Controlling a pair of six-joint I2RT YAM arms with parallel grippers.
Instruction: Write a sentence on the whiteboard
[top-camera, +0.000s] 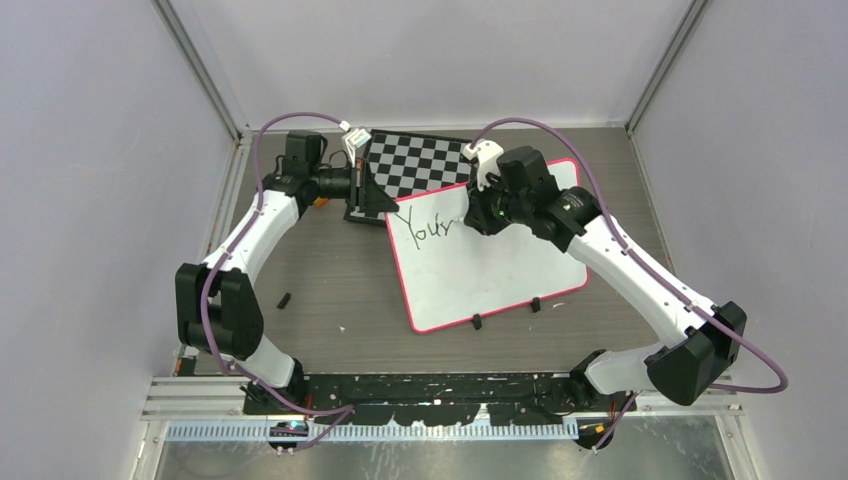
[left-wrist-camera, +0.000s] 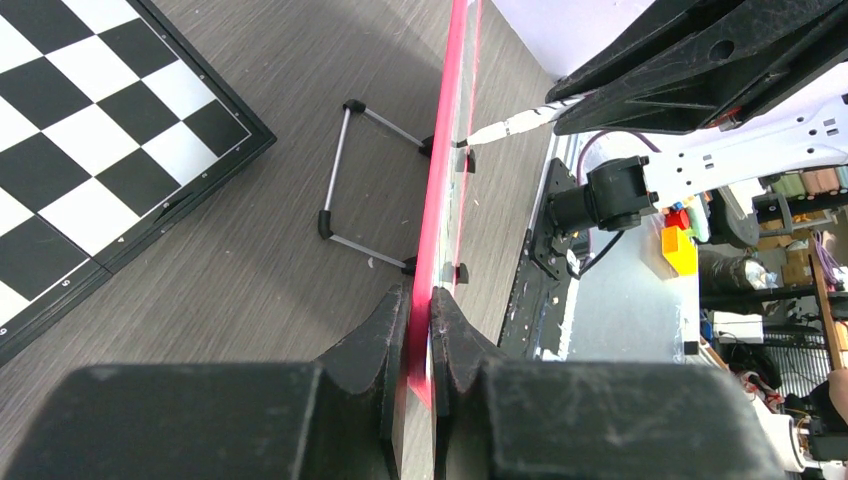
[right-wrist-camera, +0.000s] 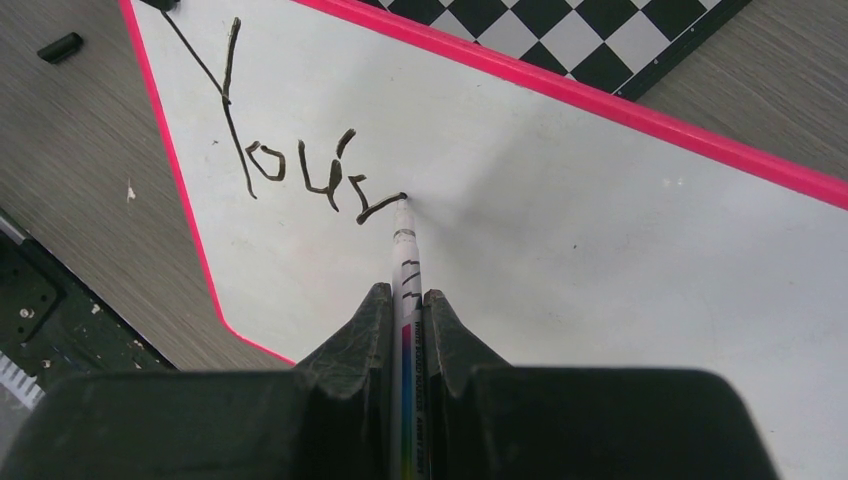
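The whiteboard (top-camera: 490, 270), white with a pink-red frame, lies tilted on the table's middle. My left gripper (top-camera: 375, 195) is shut on its far left corner; in the left wrist view the jaws (left-wrist-camera: 420, 300) pinch the pink edge (left-wrist-camera: 447, 150) seen end-on. My right gripper (right-wrist-camera: 405, 295) is shut on a white marker (right-wrist-camera: 406, 250), whose tip touches the board (right-wrist-camera: 600, 230) at the end of the sentence (right-wrist-camera: 290, 165), which reads "You'r" in thin black strokes. From above the lettering (top-camera: 430, 228) sits at the board's upper left, beside the right gripper (top-camera: 478, 215).
A black-and-white checkerboard (top-camera: 420, 165) lies behind the whiteboard, partly under it, also at left in the left wrist view (left-wrist-camera: 90, 150). A small black cap-like piece (top-camera: 284, 299) lies on the table left of the board. The board's wire stand (left-wrist-camera: 350, 180) sticks out underneath.
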